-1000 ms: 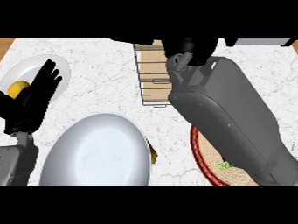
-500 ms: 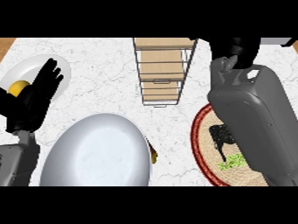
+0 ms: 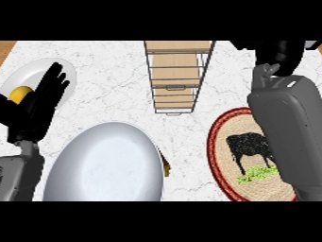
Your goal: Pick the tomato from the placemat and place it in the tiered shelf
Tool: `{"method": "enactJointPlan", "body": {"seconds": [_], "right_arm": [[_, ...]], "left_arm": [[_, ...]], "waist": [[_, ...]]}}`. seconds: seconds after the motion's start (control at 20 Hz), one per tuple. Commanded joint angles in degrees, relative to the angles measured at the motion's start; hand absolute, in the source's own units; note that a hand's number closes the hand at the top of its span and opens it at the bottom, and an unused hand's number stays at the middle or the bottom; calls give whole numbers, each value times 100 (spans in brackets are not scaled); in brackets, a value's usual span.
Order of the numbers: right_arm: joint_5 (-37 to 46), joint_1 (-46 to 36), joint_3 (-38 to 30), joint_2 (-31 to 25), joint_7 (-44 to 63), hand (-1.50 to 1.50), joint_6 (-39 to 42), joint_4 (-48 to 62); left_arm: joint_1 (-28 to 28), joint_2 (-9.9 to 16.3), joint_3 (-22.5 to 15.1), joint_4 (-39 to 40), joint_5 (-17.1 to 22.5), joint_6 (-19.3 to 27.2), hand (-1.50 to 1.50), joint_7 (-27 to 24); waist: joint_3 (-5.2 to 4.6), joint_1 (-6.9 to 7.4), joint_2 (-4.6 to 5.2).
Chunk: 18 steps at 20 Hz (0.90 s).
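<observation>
1. Hanging at 1 o'clock, the right hand [image 3: 279, 55] sits beside the tiered shelf [image 3: 177, 75], at the far end of the placemat [image 3: 226, 124]; its forearm crosses the mat's right side.
2. Whether this hand is open or closed cannot be told; it is dark and partly cut off at the top.
3. No tomato shows on the visible mat or on the shelf tiers at 12 o'clock; it may be hidden.
4. At 9 o'clock the left hand [image 3: 34, 106] rests with fingers straight and spread, holding nothing, over a small plate [image 3: 38, 71] bearing a yellow item [image 3: 20, 93].
5. A large plate [image 3: 107, 165] lies at 7 o'clock, apart from the task.
</observation>
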Motion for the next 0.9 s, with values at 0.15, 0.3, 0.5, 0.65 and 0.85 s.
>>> {"method": "enactJointPlan", "body": {"seconds": [0.15,0.3,0.5,0.65,0.85], "right_arm": [[157,44,-431,-86,-819,-150,-926,498],[-119,99,-579,-115,-1301,-150,-1121,410],[-385,-7,-957,-374,-1407,-150,-1001,344],[-1399,73,-1150,-550,-1225,-150,126,-106],[-2333,619,-1679,-877,-1072,-150,808,-755]], "left_arm": [[72,-174,-30,556,-148,-76,0,-591],[311,-74,22,105,-102,-109,0,-399],[336,-158,-38,-154,-185,31,0,-190],[250,23,92,-214,-17,-128,0,18],[-33,-249,-13,495,-298,104,0,-398]], "waist": [[-2,1,31],[0,28,19],[0,16,10],[1,-2,-7],[-1,-140,3]]}}
